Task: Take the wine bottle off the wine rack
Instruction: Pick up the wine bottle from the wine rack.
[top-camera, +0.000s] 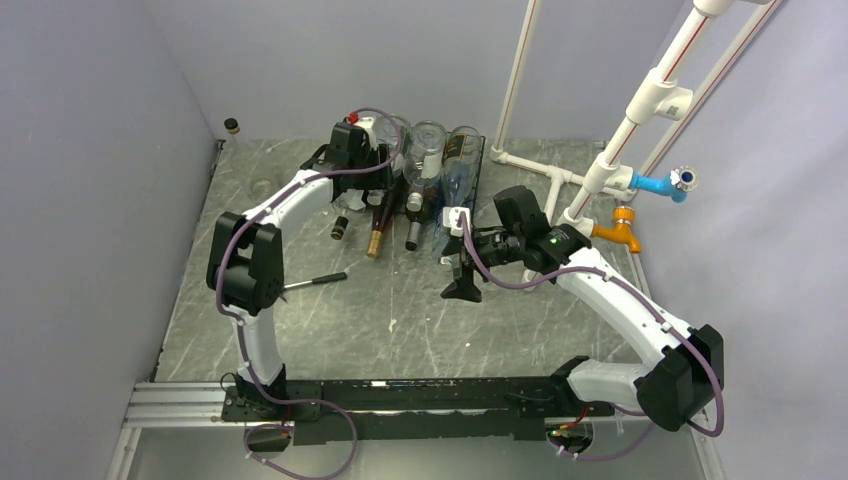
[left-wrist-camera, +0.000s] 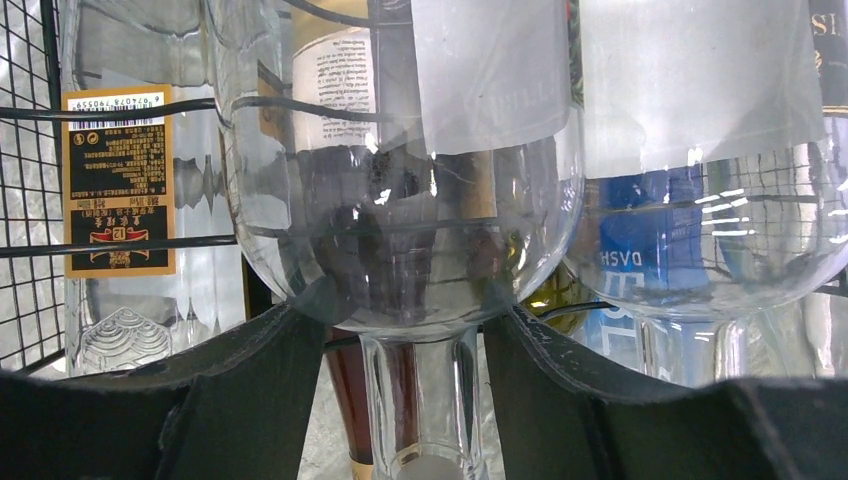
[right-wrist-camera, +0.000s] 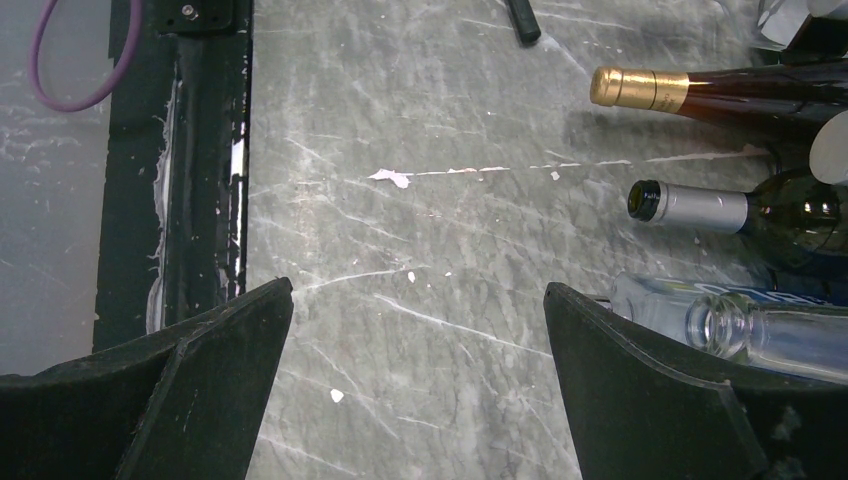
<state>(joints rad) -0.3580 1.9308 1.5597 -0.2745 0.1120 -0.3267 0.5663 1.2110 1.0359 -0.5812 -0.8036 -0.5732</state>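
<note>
Wine bottle (left-wrist-camera: 400, 200): clear glass, lying in the wine rack (top-camera: 483, 165), neck poking out of the rack's near side toward the arm bases. Left gripper (left-wrist-camera: 400, 320) is at that near side and straddles the neck. Jaws are apart and not clamped: a sliver of gap shows on one side, the other finger is almost against the glass. The shoulder of the bottle sits just above the fingertips (left-wrist-camera: 290, 340).

Hard to read: in the top view the left gripper (top-camera: 370, 175) covers this bottle, so its slot in the rack can't be told. In the wrist view the bottle's base is cut off and the white label is blurred.

In the rack beside it are a bottle with an orange-black label (left-wrist-camera: 118, 180) and a blue-labelled clear bottle (left-wrist-camera: 640, 250), both close against it. A brown bottle (left-wrist-camera: 350, 400) shows behind the neck.

Sticking out of the rack's near side: gold-foil neck (right-wrist-camera: 640, 88), silver-capped dark bottle (right-wrist-camera: 690, 207), uncapped clear bottle (right-wrist-camera: 760, 330). Right gripper (right-wrist-camera: 415, 295) hangs over bare table in front of the rack, jaws wide apart, holding nothing. A black-handled tool (top-camera: 318, 281) lies in front of the rack, well apart from it.
</note>
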